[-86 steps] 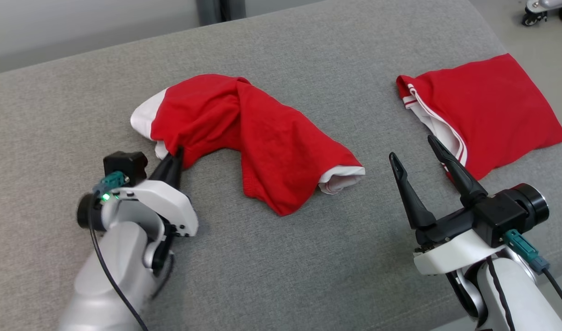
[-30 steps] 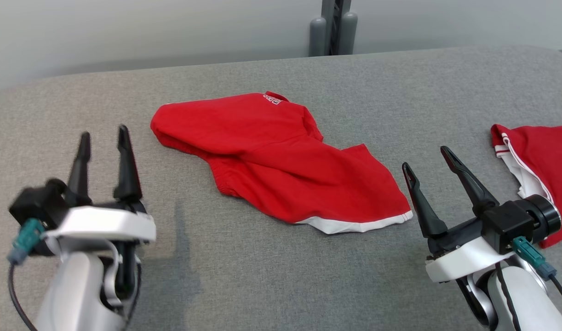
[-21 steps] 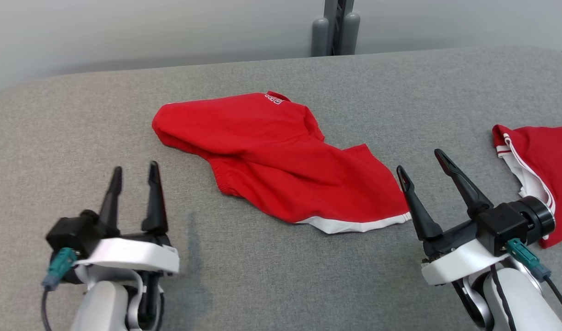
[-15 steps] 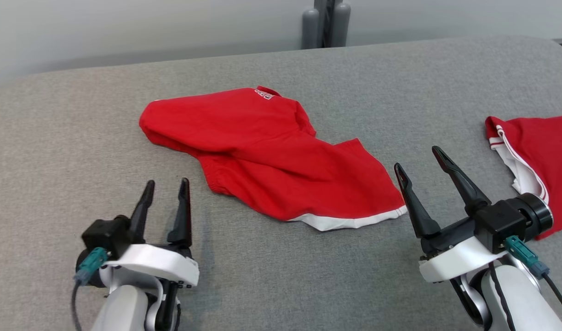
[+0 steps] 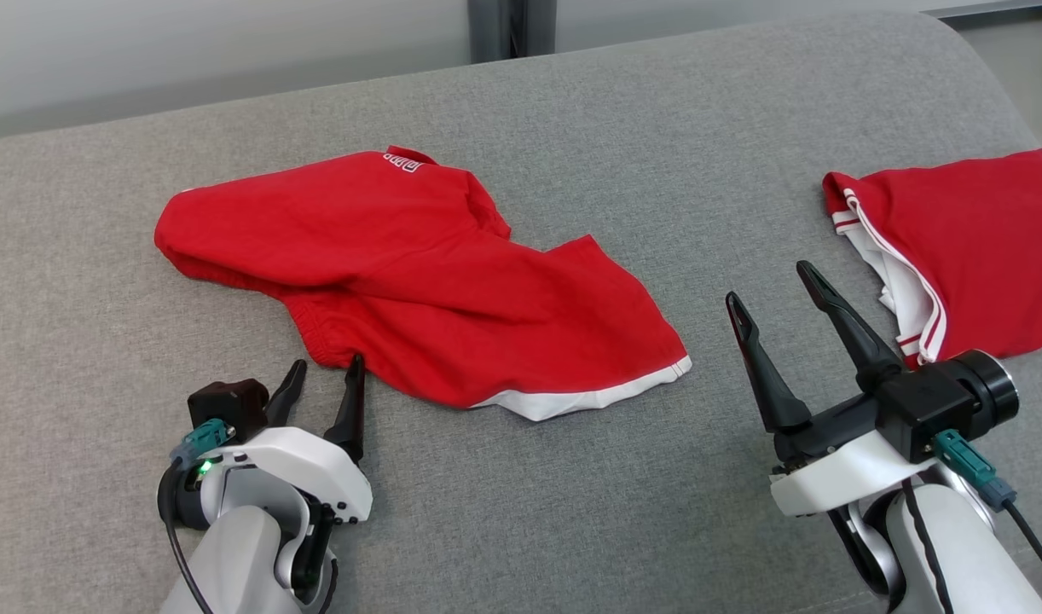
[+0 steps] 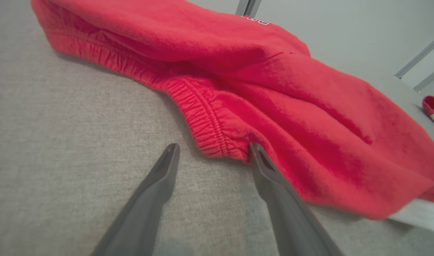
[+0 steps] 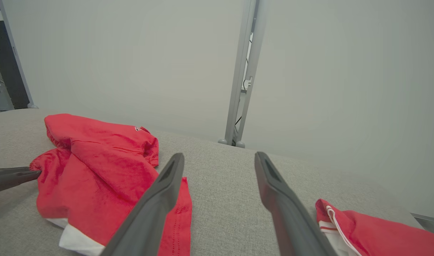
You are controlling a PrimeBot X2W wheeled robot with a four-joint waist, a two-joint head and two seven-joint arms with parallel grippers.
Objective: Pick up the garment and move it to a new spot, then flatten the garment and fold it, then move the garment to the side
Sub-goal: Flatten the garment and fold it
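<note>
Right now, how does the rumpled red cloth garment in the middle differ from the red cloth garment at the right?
The rumpled red cloth garment with a white hem lies skewed and creased; the red cloth garment with red-striped white trim lies flat and squared. The open left hand is at the rumpled one's elastic edge; the striped-trim one lies beside the open right hand. Both are red with white, on grey upholstery.

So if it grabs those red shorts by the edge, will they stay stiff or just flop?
Probably flop: the red shorts lie in soft folds and creases. Likely light too, being thin cloth. The gathered waistband by the left gripper looks thicker, so it may give a surer hold.
</note>
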